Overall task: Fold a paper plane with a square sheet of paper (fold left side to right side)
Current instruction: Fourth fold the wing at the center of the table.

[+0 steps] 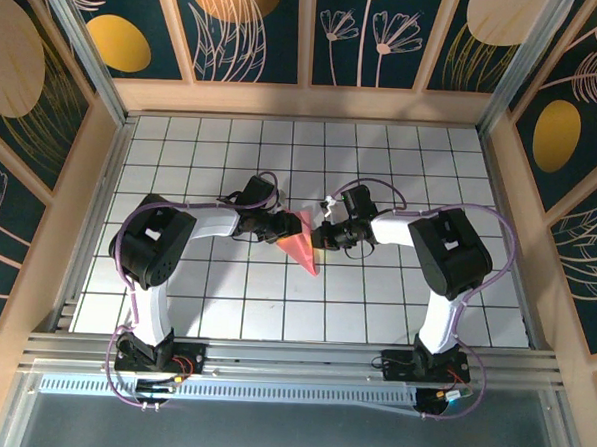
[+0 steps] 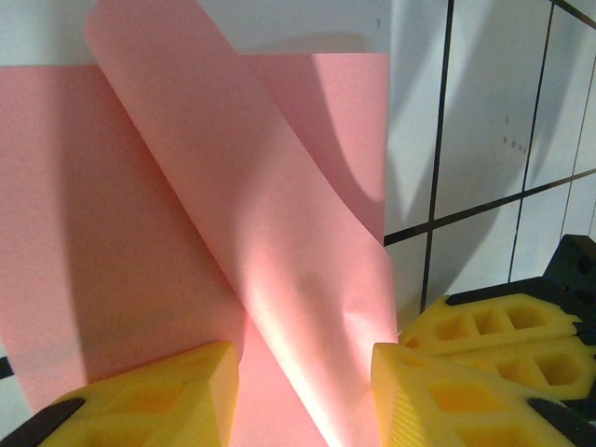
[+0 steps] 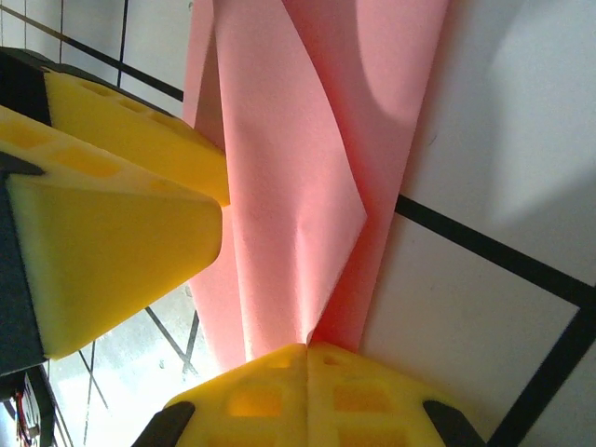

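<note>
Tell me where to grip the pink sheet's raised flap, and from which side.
Grip the raised flap by its curled end near the left gripper, from the left arm's side. It arches off the flat pink sheet there, likely leaving finger room beneath, and those jaws stand open astride it. The right gripper pins the sheet from the other side.

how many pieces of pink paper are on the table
1: the pink paper lies partly folded mid-table between the left arm and the right arm, its point toward the near edge. More could hide beneath it.
</note>
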Action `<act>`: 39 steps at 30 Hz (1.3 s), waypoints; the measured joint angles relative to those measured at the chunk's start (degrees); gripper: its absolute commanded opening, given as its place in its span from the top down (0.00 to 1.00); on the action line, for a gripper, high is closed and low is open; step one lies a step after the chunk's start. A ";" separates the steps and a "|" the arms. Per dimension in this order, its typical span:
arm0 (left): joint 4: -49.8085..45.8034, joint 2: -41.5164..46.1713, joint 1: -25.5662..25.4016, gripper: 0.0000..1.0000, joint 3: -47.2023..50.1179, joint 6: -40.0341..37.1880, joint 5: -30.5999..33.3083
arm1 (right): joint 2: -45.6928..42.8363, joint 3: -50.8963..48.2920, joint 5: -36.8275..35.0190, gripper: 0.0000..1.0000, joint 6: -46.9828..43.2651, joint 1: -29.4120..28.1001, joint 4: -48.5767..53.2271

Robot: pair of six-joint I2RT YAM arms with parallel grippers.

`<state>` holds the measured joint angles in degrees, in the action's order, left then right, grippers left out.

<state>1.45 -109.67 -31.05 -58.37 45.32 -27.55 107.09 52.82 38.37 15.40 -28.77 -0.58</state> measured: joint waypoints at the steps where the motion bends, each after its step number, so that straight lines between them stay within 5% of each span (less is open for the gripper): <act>1: 0.00 0.00 0.00 0.57 0.00 -0.04 -0.02 | 0.00 0.00 0.00 0.95 0.00 0.00 0.00; 39: 0.26 0.24 -0.04 0.50 -0.15 0.55 -0.44 | 1.09 1.31 -2.14 0.98 1.09 -0.26 2.43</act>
<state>1.72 -109.43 -31.09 -58.52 45.87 -27.99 108.18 54.13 36.23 16.49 -29.04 1.85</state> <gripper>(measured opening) 0.491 0.049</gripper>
